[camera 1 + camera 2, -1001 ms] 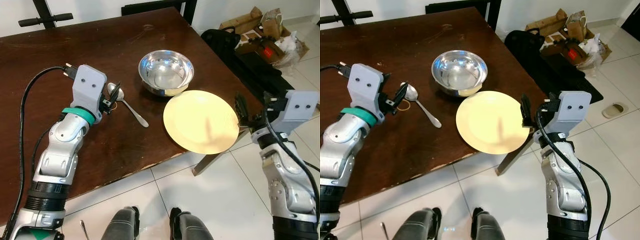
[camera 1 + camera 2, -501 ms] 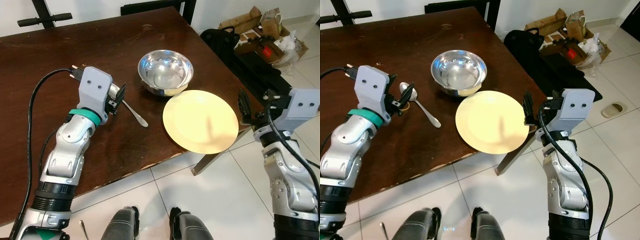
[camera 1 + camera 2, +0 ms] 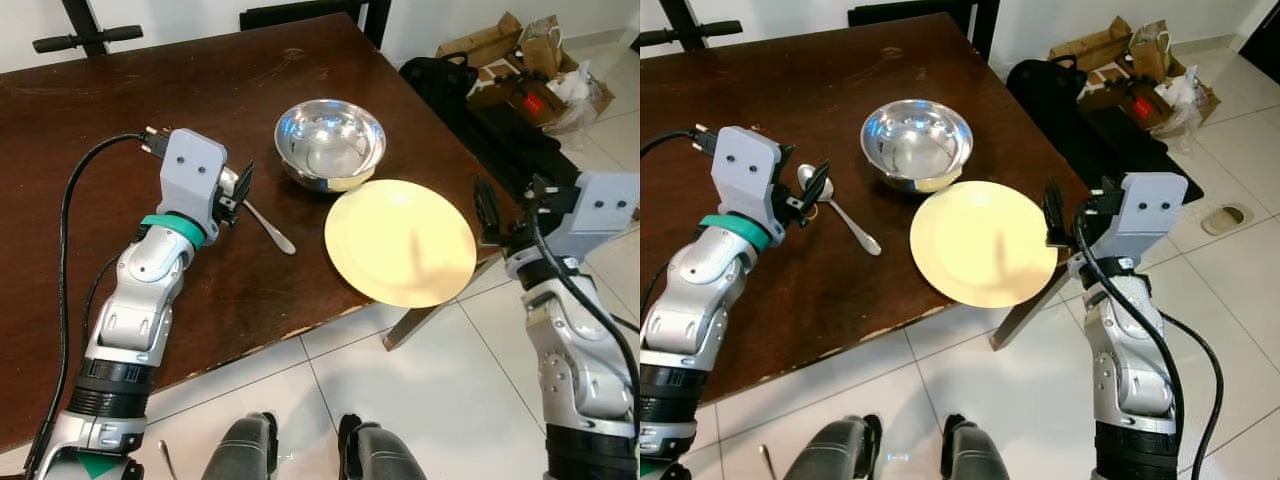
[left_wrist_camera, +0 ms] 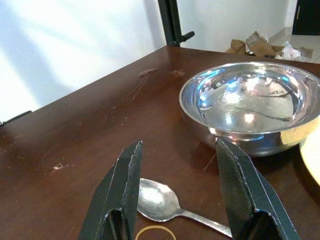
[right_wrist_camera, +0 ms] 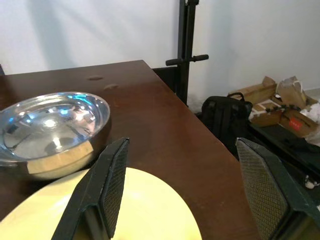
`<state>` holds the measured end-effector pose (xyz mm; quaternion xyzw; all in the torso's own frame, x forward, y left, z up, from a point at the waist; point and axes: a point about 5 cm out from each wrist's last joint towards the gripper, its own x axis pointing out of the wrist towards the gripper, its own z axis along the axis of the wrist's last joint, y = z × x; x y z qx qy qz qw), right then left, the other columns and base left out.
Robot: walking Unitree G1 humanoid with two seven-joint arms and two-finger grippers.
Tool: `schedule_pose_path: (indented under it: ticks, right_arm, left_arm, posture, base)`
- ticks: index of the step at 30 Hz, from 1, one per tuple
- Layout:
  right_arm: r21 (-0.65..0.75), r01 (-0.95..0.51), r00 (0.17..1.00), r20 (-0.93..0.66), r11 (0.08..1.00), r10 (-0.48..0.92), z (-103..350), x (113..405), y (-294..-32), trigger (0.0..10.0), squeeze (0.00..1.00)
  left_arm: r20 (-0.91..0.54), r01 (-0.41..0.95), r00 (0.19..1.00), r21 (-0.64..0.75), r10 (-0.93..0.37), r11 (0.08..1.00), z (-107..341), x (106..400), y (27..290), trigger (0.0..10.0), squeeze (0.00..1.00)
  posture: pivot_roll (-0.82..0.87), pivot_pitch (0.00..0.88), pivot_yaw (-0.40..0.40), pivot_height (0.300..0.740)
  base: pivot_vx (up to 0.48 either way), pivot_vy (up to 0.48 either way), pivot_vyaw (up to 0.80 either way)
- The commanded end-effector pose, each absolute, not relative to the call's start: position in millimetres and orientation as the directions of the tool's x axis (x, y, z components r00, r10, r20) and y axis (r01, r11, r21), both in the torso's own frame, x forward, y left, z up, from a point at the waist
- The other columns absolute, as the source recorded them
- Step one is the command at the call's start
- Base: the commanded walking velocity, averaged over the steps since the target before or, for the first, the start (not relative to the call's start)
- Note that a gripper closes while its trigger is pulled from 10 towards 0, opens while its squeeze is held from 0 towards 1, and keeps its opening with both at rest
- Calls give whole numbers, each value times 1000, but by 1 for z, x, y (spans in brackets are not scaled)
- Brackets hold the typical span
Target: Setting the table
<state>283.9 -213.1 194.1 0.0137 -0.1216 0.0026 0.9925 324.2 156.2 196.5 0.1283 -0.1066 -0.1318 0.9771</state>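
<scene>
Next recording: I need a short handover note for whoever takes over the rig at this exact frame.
Left pincer: open, empty, hovering low over the spoon's bowl end, fingers straddling it.
Right pincer: open, empty, at the table's right edge beside the yellow plate.
Things: spoon lies flat on the brown table, a rubber band next to it; steel bowl sits just behind the plate. The plate overhangs the table's near edge.
Done: plate and bowl are on the table.
Left: grasp the spoon and place it by the plate.

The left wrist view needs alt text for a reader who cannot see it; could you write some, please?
The left gripper hovers open over a metal spoon on a dark wooden table, with a small rubber band beside the spoon. A shiny steel bowl sits just beyond.
</scene>
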Motion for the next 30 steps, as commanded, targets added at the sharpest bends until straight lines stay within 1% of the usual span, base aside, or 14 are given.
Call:
schedule_pose_path:
  ticks: [1,11,13,17,22,30]
  right_arm:
    - [28,2,975,223,1000,-8,189,284,-216,10000,0]
    - [34,16,977,212,999,-23,186,283,-219,10000,0]
    - [44,23,977,209,999,-32,186,282,-221,10000,0]
    - [108,32,978,204,994,-54,183,282,-222,10000,0]
    - [143,38,976,208,989,-68,184,282,-221,10000,0]
    - [164,36,976,205,986,-70,184,282,-223,10000,0]
  left_arm:
    - [174,223,944,288,-280,931,195,321,157,10000,0]
    - [170,212,949,277,-265,937,192,323,157,10000,0]
    - [169,213,949,275,-266,938,191,323,156,10000,0]
    - [166,215,950,273,-266,938,190,323,155,10000,0]
    - [163,214,951,268,-263,939,190,323,156,10000,0]
    - [158,229,949,243,-272,942,190,323,155,10000,0]
  posture:
    - [139,83,6,740]
    - [103,79,-8,740]
    - [103,79,-7,740]
    - [106,77,3,740]
    - [104,81,3,740]
    - [105,82,2,740]
  base:
    - [0,0,0]
    - [0,0,0]
    - [0,0,0]
    - [0,0,0]
    - [0,0,0]
    - [0,0,0]
